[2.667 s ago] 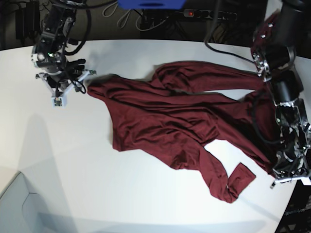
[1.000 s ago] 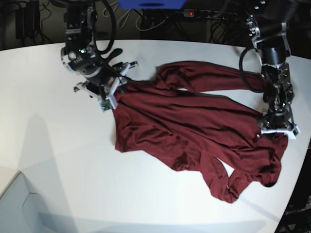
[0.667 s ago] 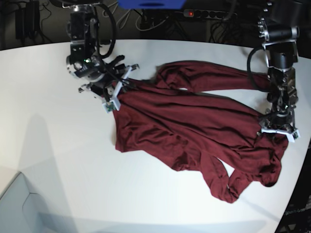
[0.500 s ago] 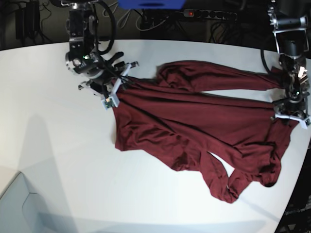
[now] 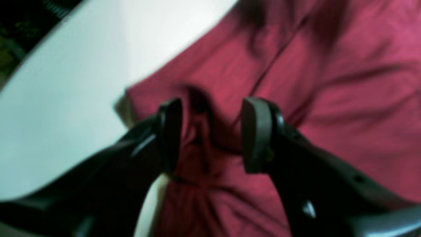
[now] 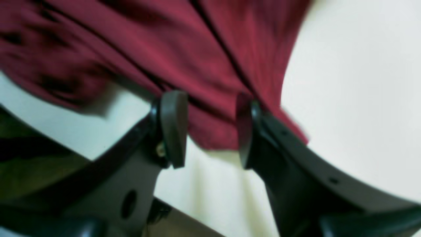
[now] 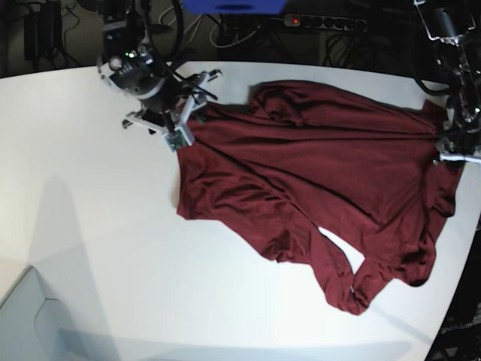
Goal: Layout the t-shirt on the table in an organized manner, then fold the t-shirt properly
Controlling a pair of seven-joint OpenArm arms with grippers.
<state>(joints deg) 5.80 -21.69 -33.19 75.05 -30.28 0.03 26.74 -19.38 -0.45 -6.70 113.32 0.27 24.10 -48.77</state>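
Item: t-shirt (image 7: 316, 173), spread wrinkled on worktop (image 7: 98, 248) | Left end effector (image 5: 210, 135): part open above hem | Right end effector (image 6: 207, 128): part open above corner | Step: layout, stretching | Next: likely flatten bunched sleeve near front edge.

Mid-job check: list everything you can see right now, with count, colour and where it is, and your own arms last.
t-shirt: one, dark maroon, wrinkled, stretched across the middle and right of the table, lower part bunched near the right edge.
table: one, white and glossy, curved edge, under the shirt.
power strip: one, dark with a red light, behind the table's far edge.
blue object: one, at the top edge of the base view; cannot tell what it is.
cables: several, dark and light, behind the table.
right gripper: one, black fingers part open above the shirt's corner, on the base view's left.
left gripper: one, black fingers part open above bunched cloth at the shirt's edge, on the base view's right.
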